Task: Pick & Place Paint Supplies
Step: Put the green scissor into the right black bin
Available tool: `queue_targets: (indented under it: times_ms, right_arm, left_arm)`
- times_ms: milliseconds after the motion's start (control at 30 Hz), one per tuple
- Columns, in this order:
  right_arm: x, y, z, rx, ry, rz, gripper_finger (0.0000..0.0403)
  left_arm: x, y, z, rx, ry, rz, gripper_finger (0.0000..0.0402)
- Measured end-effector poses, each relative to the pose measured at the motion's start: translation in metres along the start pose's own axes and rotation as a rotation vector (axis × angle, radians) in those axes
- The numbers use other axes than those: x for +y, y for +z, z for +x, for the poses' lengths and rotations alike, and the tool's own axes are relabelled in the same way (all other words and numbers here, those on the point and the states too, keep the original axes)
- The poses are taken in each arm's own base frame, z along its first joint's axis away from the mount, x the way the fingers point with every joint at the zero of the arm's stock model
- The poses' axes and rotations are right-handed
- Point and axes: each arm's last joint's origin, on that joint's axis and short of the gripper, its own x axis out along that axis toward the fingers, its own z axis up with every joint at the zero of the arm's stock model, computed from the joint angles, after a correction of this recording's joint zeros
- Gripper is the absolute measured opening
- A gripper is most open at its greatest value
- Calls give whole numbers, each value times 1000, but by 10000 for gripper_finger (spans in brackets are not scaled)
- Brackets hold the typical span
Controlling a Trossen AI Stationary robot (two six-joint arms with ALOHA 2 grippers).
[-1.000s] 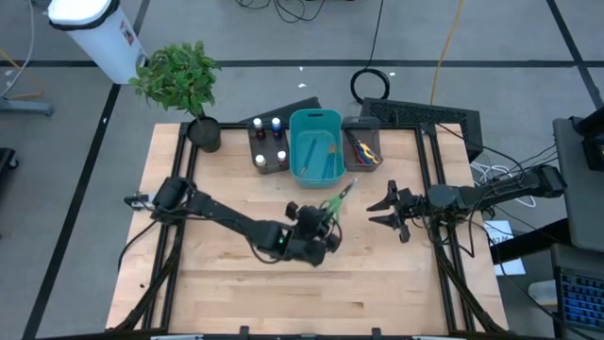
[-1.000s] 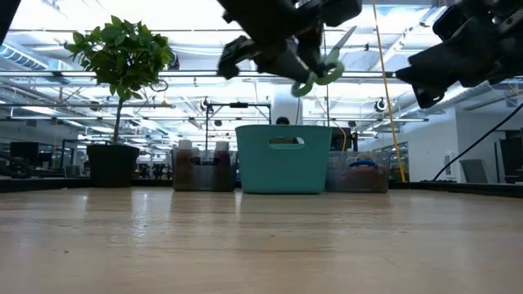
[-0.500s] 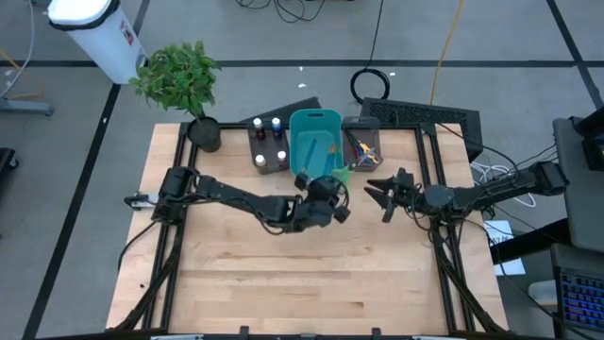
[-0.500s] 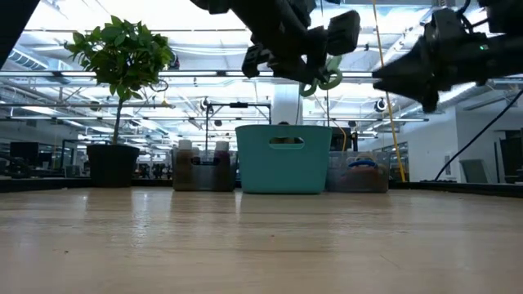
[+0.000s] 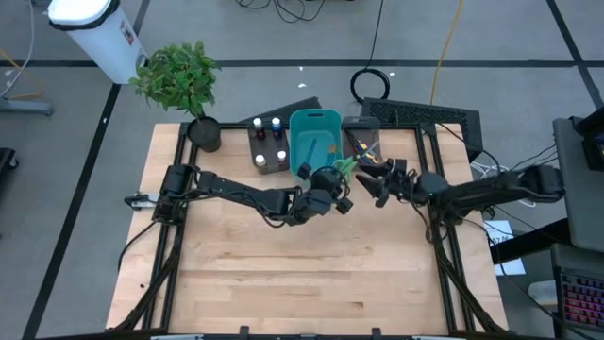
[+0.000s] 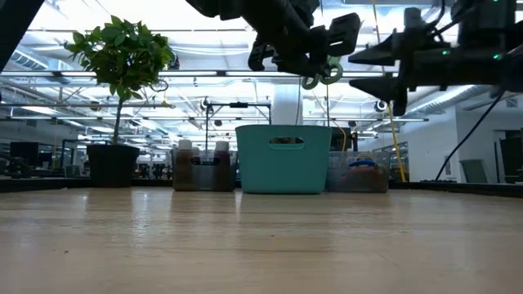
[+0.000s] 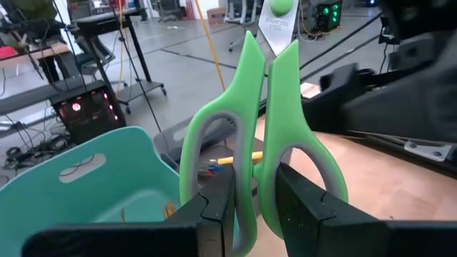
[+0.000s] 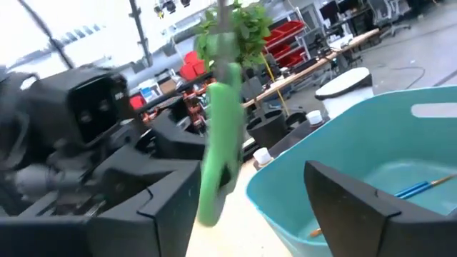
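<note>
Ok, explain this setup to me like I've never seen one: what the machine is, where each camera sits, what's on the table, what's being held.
These are two dark robot arms at a wooden table. One camera looks straight down, one sits at table-top height, and one rides on each wrist.

At the table's far edge stand a teal bin with brushes inside, a dark bin of small bottles on its left, another dark bin with scissors on its right, and a potted plant.

The left gripper is shut on the green scissors, holding them by the handles in the air near the teal bin. The right gripper, open, faces them closely, apparently ready to take them.
</note>
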Motion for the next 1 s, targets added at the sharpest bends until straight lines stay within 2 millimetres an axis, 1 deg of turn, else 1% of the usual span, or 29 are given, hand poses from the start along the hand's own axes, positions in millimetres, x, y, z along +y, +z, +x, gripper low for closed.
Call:
queue_targets:
  times_ms: [133,333,533,633,733,833,933,967,1000]
  right_arm:
    - [-6,2,10,3,4,25,245]
    - [1,7,31,24,61,3,231]
    - [2,11,42,11,48,-26,207]
    - [0,10,47,15,34,-30,182]
    - [-1,8,50,25,28,-39,145]
    - [-1,7,51,31,30,-68,94]
    - [0,8,50,29,36,-104,34]
    - [0,9,50,34,54,-129,24]
    - [1,9,49,37,69,-138,24]
  left_arm:
    - [1,0,1,0,3,19,79]
    - [3,0,4,1,9,23,79]
    - [4,0,4,3,8,24,79]
    - [3,0,4,5,-14,14,79]
    - [3,0,4,10,-28,10,79]
    - [2,-1,4,23,-33,0,79]
    - [2,-2,3,25,-37,-3,78]
    - [1,-2,2,26,-41,-9,72]
    - [1,-1,1,27,-37,-9,45]
